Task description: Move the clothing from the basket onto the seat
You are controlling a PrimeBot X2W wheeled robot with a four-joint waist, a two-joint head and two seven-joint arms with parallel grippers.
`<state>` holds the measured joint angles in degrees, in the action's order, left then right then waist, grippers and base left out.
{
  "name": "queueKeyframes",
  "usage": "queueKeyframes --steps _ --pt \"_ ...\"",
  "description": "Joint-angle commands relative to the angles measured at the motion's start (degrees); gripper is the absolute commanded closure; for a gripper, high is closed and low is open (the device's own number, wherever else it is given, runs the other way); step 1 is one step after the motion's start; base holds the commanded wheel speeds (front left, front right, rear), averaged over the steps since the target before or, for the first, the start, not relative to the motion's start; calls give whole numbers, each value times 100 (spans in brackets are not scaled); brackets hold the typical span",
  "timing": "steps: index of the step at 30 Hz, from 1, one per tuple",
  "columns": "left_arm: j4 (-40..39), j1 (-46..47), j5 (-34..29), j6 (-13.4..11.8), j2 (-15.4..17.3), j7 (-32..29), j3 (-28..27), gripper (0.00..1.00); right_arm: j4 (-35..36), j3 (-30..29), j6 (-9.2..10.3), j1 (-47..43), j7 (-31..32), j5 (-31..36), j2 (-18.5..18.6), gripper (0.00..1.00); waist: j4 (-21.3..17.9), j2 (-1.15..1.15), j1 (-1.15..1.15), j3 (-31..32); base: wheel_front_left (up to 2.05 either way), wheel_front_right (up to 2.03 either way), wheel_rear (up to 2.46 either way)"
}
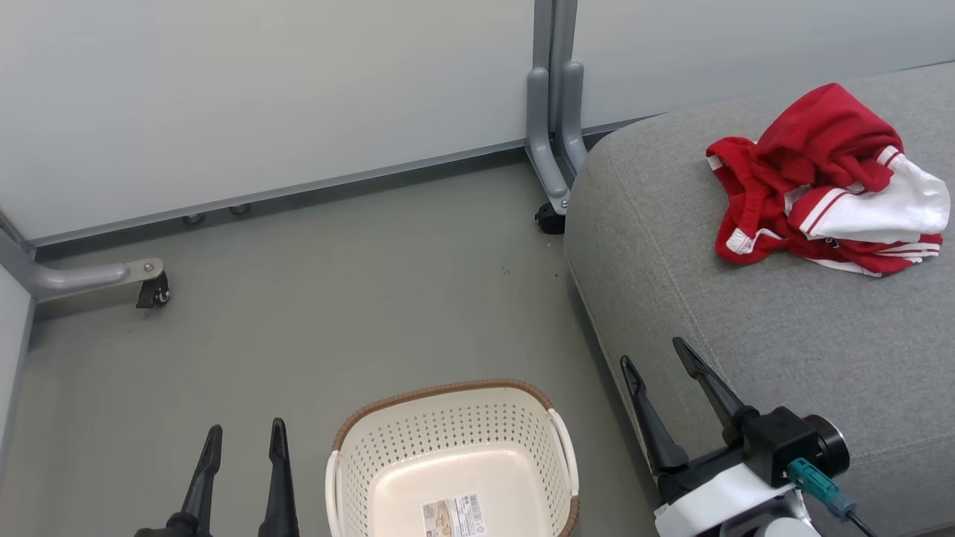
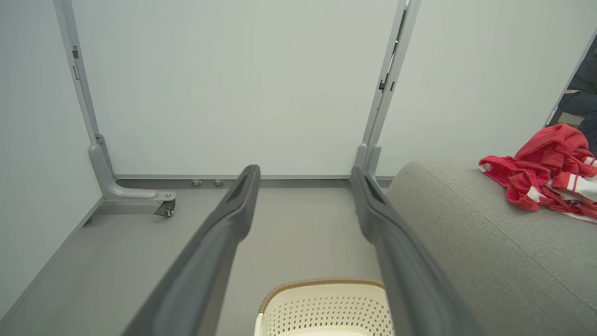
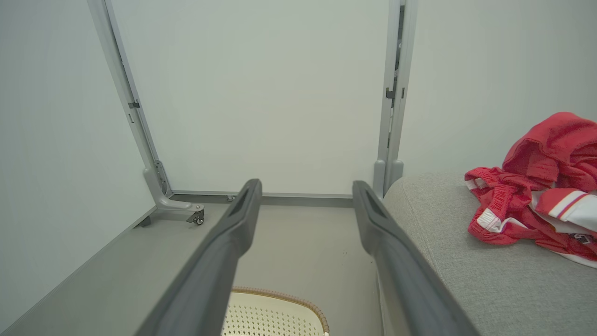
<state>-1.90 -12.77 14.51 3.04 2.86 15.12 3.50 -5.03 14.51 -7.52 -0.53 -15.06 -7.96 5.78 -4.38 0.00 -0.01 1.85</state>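
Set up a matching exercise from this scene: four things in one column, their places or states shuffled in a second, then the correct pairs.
Column one
1. clothing
2. laundry basket
3. left end effector
4. right end effector

Column two
A. open, at the seat edge
B. on the floor, no garments inside
C. crumpled on the seat
D. open, left of the laundry basket

Pairs: 1-C, 2-B, 3-D, 4-A

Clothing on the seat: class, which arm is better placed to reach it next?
Right. The right gripper hangs open at the edge of the seat, nearer the clothing; the left gripper sits to the left of the empty basket.
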Motion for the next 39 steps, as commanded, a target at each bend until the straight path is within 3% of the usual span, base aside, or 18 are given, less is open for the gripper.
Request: queueKeyframes --steps 1,34,35,39 --pt "5 -120 17 40 8 1 -11 0 38 -20 6 -99 -17 -31 5 0 -20 0 1 91 0 0 0" --pt "232 -62 -42 -7 7 1 66 0 49 -226 6 -254 -17 -14 -121 0 -36 0 1 192 0 0 0" --pt "227 -122 -29 15 0 0 62 100 42 -220 0 -243 0 -1 -124 100 -37 0 1 192 0 0 0" --pt "397 -133 53 12 -7 -13 72 100 -85 -217 0 -316 10 -100 -131 100 -32 0 1 190 0 0 0"
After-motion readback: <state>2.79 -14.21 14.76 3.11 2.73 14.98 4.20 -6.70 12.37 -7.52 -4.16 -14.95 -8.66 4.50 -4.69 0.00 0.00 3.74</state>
